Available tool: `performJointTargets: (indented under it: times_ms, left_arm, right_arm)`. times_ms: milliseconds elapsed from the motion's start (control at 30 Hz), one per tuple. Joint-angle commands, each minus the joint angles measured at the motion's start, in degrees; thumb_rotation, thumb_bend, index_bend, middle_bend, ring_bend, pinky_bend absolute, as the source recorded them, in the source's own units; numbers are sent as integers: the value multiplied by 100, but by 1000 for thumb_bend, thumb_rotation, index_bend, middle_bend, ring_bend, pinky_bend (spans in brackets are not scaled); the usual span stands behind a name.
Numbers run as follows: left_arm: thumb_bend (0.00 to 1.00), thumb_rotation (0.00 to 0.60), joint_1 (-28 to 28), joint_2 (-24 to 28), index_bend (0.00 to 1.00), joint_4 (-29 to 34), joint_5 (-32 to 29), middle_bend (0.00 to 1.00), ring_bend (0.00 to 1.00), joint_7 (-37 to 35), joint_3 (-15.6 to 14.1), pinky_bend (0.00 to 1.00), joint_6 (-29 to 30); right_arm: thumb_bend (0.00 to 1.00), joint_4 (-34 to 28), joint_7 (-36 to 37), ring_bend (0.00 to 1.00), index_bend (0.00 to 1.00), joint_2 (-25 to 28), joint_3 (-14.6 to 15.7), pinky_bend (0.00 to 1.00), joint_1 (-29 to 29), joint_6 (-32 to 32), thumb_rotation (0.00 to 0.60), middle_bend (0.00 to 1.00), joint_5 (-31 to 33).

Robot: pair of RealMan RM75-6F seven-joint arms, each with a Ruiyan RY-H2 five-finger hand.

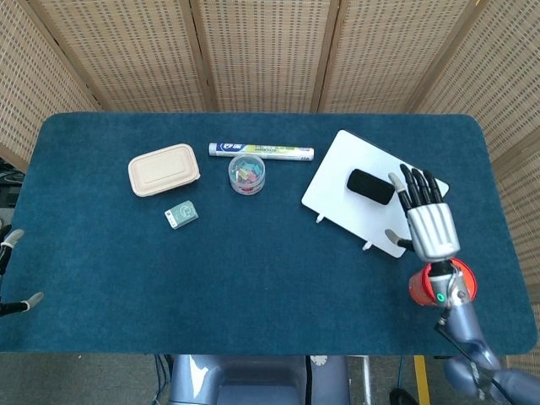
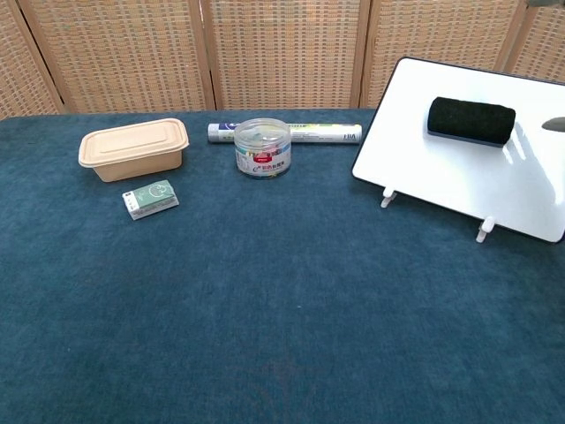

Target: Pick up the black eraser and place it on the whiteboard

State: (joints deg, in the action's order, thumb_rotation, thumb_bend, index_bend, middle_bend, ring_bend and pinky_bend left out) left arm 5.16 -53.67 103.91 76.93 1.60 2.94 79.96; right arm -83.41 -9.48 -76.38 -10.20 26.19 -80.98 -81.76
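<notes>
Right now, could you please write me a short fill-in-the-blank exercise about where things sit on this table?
1. The black eraser lies on the ____.
2. The right robot hand holds ____, its fingers spread.
3. The clear round jar stands just in front of the ____.
4. The small green box lies in front of the beige ____.

Missing words: whiteboard; nothing; foil roll; lidded container
</notes>
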Motion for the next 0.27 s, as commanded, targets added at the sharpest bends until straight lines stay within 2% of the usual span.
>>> performJointTargets:
  times_ms: [33, 267]
  left_arm:
    - [0, 600, -34, 24, 0, -18, 75, 0, 0, -80, -20, 0, 52]
    - [0, 600, -68, 42, 0, -61, 167, 0, 0, -189, -48, 0, 90]
  right_arm:
    - [0, -1011, 331, 0, 0, 986, 590, 26, -739, -329, 600, 0, -348]
    - [0, -1084, 401, 0, 0, 1087, 871, 7, -1230, -785, 600, 0, -617]
